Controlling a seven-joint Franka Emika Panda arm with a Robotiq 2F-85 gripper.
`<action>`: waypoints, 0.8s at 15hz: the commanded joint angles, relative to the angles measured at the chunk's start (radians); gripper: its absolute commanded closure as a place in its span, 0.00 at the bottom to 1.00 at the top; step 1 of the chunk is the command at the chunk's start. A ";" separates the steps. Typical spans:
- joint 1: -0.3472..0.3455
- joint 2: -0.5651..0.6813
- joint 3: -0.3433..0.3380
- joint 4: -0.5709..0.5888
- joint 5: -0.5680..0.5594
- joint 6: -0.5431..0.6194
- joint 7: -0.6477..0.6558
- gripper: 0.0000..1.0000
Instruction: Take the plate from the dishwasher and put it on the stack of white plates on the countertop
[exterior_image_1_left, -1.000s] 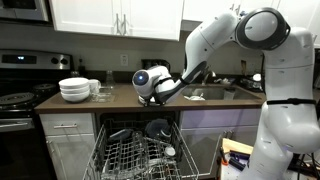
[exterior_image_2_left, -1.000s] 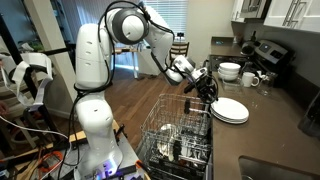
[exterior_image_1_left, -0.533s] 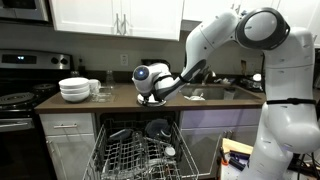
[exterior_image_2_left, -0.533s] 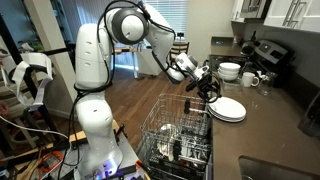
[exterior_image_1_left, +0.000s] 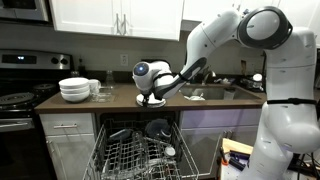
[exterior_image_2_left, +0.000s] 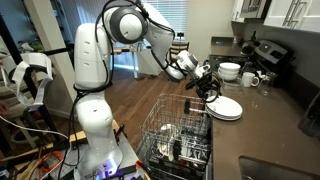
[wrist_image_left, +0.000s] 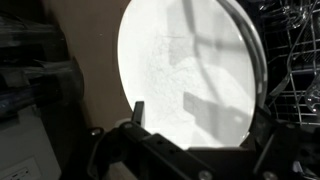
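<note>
Right, biggest thing first: the white robot arm (exterior_image_1_left: 215, 40) stretches out from its base across the kitchen, wrist bent down over the countertop (exterior_image_2_left: 270, 130), that long dark brown surface on white cabinets. Below it the dishwasher (exterior_image_1_left: 140, 155) stands open, its grey wire rack pulled out and some dishes in it, plain in both exterior views. Further along the counter sits a pile of deep white bowls (exterior_image_1_left: 74, 90), well apart from the action.

Over to the stack of white plates (exterior_image_2_left: 226, 108), low and flat on the counter just beside the rack. In the wrist view the plate (wrist_image_left: 190, 60) fills the picture, lying flat on top of that stack, with a second rim peeking out along its right edge and wire rack showing beyond it.

And the gripper (exterior_image_2_left: 208, 92) hangs right above the stack. Its dark fingers (wrist_image_left: 138, 118) stand spread wide in the wrist view, one at each side, pinching nothing, the white plate showing bare between them.
</note>
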 joint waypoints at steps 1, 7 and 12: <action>0.002 -0.002 -0.010 -0.003 -0.008 -0.024 -0.022 0.00; 0.028 0.026 -0.012 0.008 -0.144 -0.176 0.048 0.00; 0.022 0.018 0.001 0.003 -0.114 -0.169 0.023 0.00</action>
